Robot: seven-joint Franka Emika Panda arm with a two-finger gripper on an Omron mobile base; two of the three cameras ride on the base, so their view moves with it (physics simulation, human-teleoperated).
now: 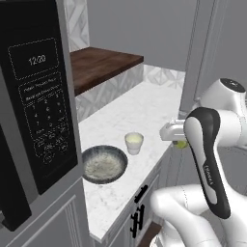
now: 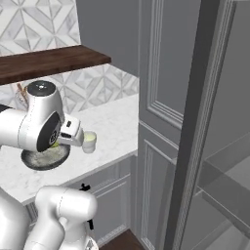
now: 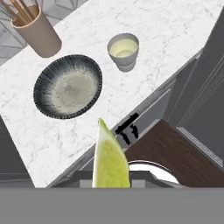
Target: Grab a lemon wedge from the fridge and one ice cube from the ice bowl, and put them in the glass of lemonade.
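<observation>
Pinching lemon wedge (image 3: 110, 160), hand (image 3: 111, 183) above counter edge, glass of lemonade (image 3: 124, 51) ahead.

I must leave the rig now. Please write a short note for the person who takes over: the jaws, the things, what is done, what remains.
Gripper: jaws shut on the yellow-green lemon wedge, held off the edge of the white marble counter.
Small pale glass of lemonade stands on the counter beside the wide dark-rimmed speckled ice bowl, apart from it.
Done: wedge taken.
Left: drop the wedge in the glass, then fetch one ice cube from the bowl and add it.
</observation>
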